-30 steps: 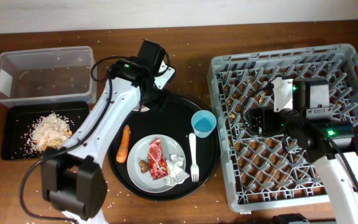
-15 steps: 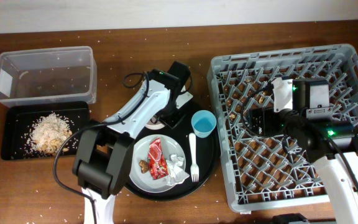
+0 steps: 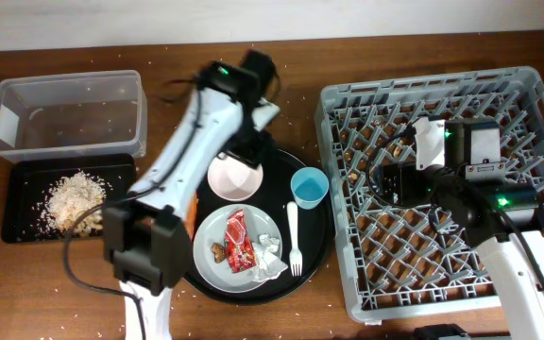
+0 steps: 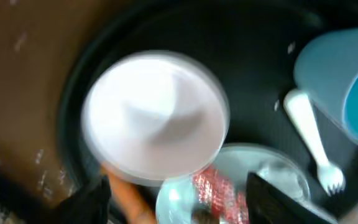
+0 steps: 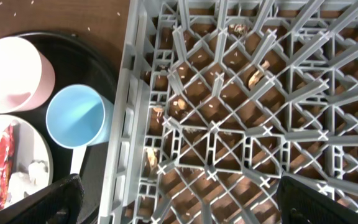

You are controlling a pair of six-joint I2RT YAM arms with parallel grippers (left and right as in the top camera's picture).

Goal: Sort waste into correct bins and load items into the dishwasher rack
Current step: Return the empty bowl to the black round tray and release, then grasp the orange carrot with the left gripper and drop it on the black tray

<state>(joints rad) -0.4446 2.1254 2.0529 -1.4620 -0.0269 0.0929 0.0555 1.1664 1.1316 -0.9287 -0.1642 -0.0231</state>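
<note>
The small white bowl (image 3: 234, 177) (image 4: 154, 118) rests upright on the round black tray. My left gripper (image 3: 246, 146) (image 4: 179, 211) hovers over it, open and empty; this view is blurred. Under it lie the grey plate (image 3: 239, 247) (image 4: 253, 180) with the red wrapper (image 3: 238, 240) (image 4: 219, 190), white tissue (image 3: 270, 255) and brown bits (image 3: 218, 251). The carrot (image 3: 193, 202) (image 4: 129, 199) is mostly hidden by the arm. The blue cup (image 3: 310, 187) (image 5: 79, 118) and white fork (image 3: 294, 241) (image 4: 312, 137) lie near the dishwasher rack (image 3: 527, 113) (image 5: 229, 124). My right gripper (image 3: 385, 179) (image 5: 188, 205) hangs open and empty over the rack.
The clear tub (image 3: 69, 113) stands at the far left. In front of it, the shallow black tray (image 3: 26, 212) holds a rice heap (image 3: 76, 198). The round black tray (image 3: 182, 255) lies between my arms. Rice grains dot the table.
My left gripper has opened and pulled back toward the far side. The white bowl now sits free on the round tray. The right arm has not moved.
</note>
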